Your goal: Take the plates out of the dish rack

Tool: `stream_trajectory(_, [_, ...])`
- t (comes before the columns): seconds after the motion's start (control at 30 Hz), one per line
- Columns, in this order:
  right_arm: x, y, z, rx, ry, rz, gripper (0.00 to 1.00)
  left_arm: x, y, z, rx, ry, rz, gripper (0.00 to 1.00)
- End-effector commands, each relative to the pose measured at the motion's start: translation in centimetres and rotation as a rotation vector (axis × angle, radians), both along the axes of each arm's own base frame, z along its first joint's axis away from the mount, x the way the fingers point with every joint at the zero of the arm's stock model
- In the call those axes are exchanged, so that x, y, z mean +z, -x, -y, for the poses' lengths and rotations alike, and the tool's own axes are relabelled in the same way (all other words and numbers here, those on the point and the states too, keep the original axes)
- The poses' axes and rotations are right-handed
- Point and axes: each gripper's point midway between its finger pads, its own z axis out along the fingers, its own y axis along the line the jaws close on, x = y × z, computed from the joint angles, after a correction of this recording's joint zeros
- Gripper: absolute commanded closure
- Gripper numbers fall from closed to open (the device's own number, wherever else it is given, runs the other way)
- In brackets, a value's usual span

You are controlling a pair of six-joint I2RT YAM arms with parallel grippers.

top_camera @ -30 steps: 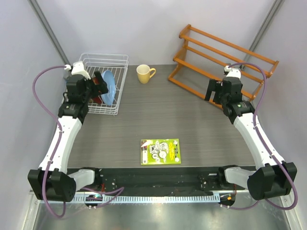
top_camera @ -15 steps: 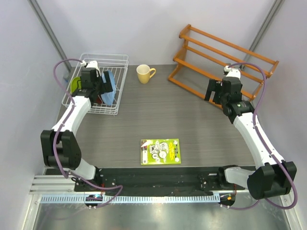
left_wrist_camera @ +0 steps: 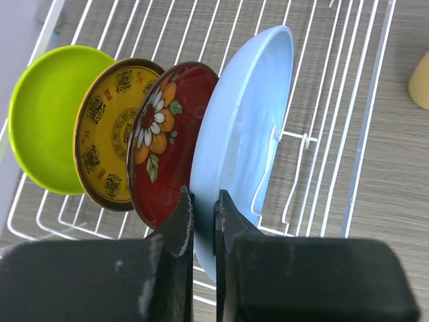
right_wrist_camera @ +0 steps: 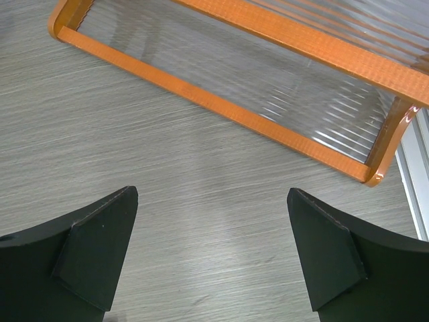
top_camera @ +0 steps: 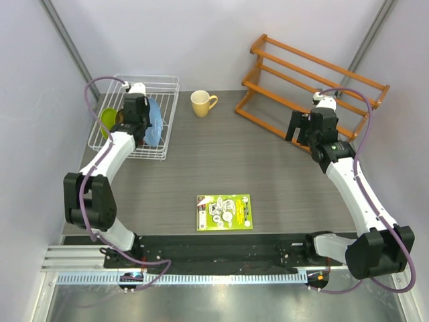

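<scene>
Several plates stand on edge in the white wire dish rack (left_wrist_camera: 348, 100) at the back left (top_camera: 167, 84). From left to right they are lime green (left_wrist_camera: 47, 114), yellow patterned (left_wrist_camera: 107, 134), dark red with flowers (left_wrist_camera: 164, 141) and a larger light blue one (left_wrist_camera: 248, 127). My left gripper (left_wrist_camera: 204, 201) reaches into the rack from above and is shut on the near rim of the light blue plate (top_camera: 155, 124); one finger sits between it and the red plate. My right gripper (right_wrist_camera: 211, 194) hangs open over bare table by the orange rack, holding nothing.
A yellow mug (top_camera: 201, 102) stands right of the dish rack. An orange wooden slatted rack (top_camera: 315, 77) lies at the back right, close to the right gripper (top_camera: 298, 127). A green printed card (top_camera: 224, 212) lies near the table's front middle.
The left arm swung from the rack's left side over the plates, and its jaws went from wide open to shut on the light blue plate's rim. The right arm stayed still.
</scene>
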Motion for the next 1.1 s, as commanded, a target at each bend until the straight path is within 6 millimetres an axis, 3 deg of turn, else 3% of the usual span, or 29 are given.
stream_trajectory(0.0, [1.2, -0.1, -0.2, 0.001, -0.013, 0.043, 0.0, 2.2, -1.4, 1.7, 0.005, 0.004, 0.095, 1.0])
stream_trajectory(0.1, [1.0, 0.0, -0.2, 0.001, -0.012, 0.037, 0.0, 3.9, -1.2, 2.1, 0.014, -0.046, 0.135, 1.0])
stream_trajectory(0.4, [1.2, 0.2, -0.1, -0.004, -0.014, 0.044, 0.0, 12.9, 0.0, 4.1, 0.078, -0.307, 0.305, 1.0])
stream_trajectory(0.67, [1.6, 0.6, 0.0, -0.009, -0.013, 0.055, 0.0, 16.9, 2.5, 3.3, 0.227, -0.47, 0.323, 1.0])
stream_trajectory(0.77, [1.6, 0.7, -0.5, 0.017, -0.029, 0.056, 0.0, 16.1, 3.3, 4.0, 0.161, -0.433, 0.256, 1.0])
stream_trajectory(0.93, [1.2, 0.2, -2.8, 0.1, -0.123, 0.053, 0.0, 13.9, 4.1, 11.4, -0.162, 0.0, 0.224, 1.0])
stream_trajectory(1.03, [1.0, -0.1, -5.4, 0.196, -0.23, 0.06, 0.0, 10.1, 4.8, 15.7, -0.301, 0.195, 0.145, 1.0])
stream_trajectory(1.07, [1.5, -0.4, -6.1, 0.221, -0.256, 0.087, 0.0, 9.7, 4.8, 16.8, -0.331, 0.246, 0.14, 1.0])
